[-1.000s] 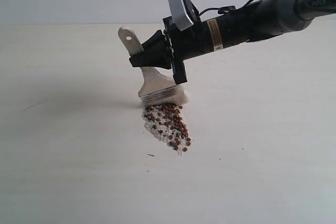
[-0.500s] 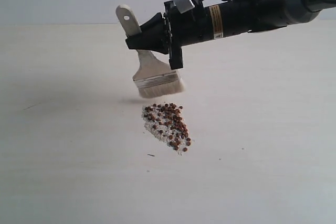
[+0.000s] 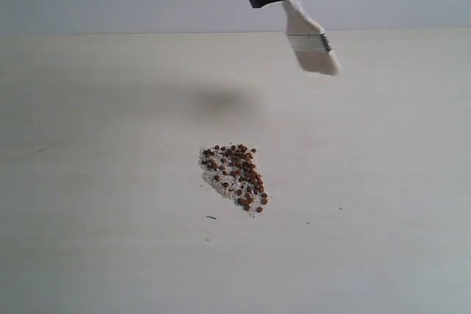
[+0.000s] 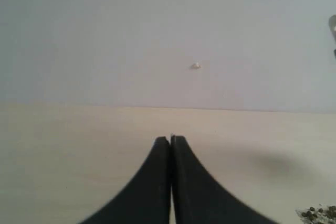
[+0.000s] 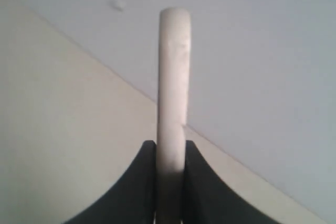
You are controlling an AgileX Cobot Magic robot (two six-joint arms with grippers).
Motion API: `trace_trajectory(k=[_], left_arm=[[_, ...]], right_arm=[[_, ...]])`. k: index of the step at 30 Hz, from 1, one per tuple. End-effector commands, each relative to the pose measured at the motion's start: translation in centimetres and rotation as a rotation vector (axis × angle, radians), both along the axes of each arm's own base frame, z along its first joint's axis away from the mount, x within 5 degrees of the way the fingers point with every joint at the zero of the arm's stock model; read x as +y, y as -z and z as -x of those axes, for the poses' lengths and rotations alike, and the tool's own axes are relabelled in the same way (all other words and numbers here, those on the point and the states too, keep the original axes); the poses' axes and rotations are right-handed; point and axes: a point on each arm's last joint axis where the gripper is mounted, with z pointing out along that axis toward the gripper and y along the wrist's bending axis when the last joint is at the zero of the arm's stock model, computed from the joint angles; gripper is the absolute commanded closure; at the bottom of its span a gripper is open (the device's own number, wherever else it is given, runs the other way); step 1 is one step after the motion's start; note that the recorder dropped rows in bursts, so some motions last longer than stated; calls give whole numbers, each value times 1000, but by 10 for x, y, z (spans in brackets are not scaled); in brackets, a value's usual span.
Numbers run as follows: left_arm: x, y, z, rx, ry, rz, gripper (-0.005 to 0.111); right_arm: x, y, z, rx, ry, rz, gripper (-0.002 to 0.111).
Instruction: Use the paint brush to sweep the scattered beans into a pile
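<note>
Honestly, sweeping looked done: beans (image 3: pixel 237 167) sat in one compact pile (image 3: pixel 234 178), well below the paint brush (image 3: pixel 313 43) pinched by the right gripper (image 5: pixel 169 148). Meanwhile the left gripper (image 4: pixel 170 140) was pressed together, empty. Next up, probably parking the brush.

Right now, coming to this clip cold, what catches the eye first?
A compact pile of reddish-brown beans and whitish crumbs sits mid-frame on the table in the exterior view. Above and to its right, the paint brush hangs in the air, bristles down, clamped in the right gripper at the frame's top edge.
</note>
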Motion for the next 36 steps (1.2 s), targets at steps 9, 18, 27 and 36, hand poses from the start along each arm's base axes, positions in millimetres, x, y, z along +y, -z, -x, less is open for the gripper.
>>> trace_trajectory(k=[9,18,27,36], left_arm=[[-1,0,1,-2,8,7,107],[-1,0,1,-2,8,7,107],[-1,0,1,-2,8,7,107],[-1,0,1,-2,8,7,107]], right_arm=[[-8,11,100,32,598,115,108],[37,40,163,63,693,-44,108],[66,64,209,-4,852,-71,108],[102,98,211,33,849,-37,108]])
